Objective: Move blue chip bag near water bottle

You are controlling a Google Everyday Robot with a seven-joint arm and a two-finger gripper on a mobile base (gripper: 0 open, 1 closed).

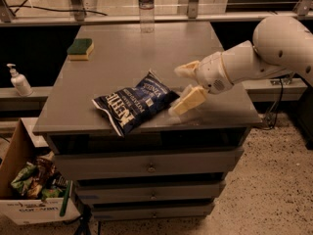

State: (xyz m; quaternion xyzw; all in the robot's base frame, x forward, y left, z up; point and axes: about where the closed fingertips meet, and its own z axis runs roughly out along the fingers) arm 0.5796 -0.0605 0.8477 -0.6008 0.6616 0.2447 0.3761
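Note:
The blue chip bag (137, 102) lies flat near the front edge of the grey cabinet top (117, 58), white lettering up. The water bottle (145, 6) stands upright at the far edge of the top, centre. My gripper (180, 88) is open, its two pale fingers spread, just to the right of the bag. The lower finger (188, 101) is at the bag's right corner, the upper finger (186, 70) is above it. The white arm reaches in from the right.
A green and yellow sponge (80, 49) lies at the top's far left. A white pump dispenser (19, 81) stands on a ledge at left. A cardboard box (29, 190) with snack bags sits on the floor at lower left. Drawers are below the top.

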